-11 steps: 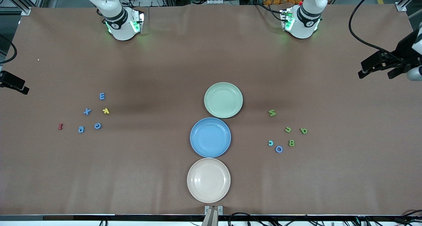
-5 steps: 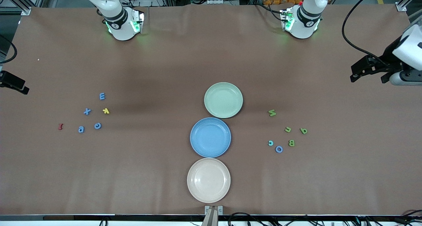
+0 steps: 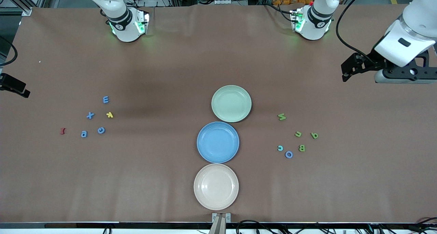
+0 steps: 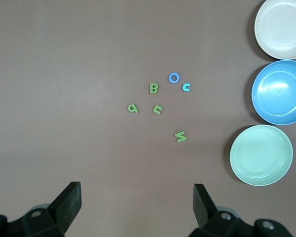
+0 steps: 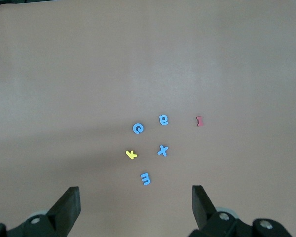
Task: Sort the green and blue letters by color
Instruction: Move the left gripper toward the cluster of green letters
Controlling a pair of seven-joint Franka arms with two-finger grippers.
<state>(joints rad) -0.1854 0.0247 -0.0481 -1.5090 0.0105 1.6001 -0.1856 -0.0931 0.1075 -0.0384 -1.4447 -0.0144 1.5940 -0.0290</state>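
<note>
6 blue letters (image 3: 90,115), 4 green letters (image 3: 301,148), 2 other letters (image 3: 109,115), 3 plates (image 3: 247,104), 2 grippers

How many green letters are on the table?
4, all toward the left arm's end: N nearest the green plate, u and q side by side, B nearest the camera. None look hidden.

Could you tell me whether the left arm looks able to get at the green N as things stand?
Probably yes: the left claw is open over bare table, and the green N lies flat with clear space around it.
</note>
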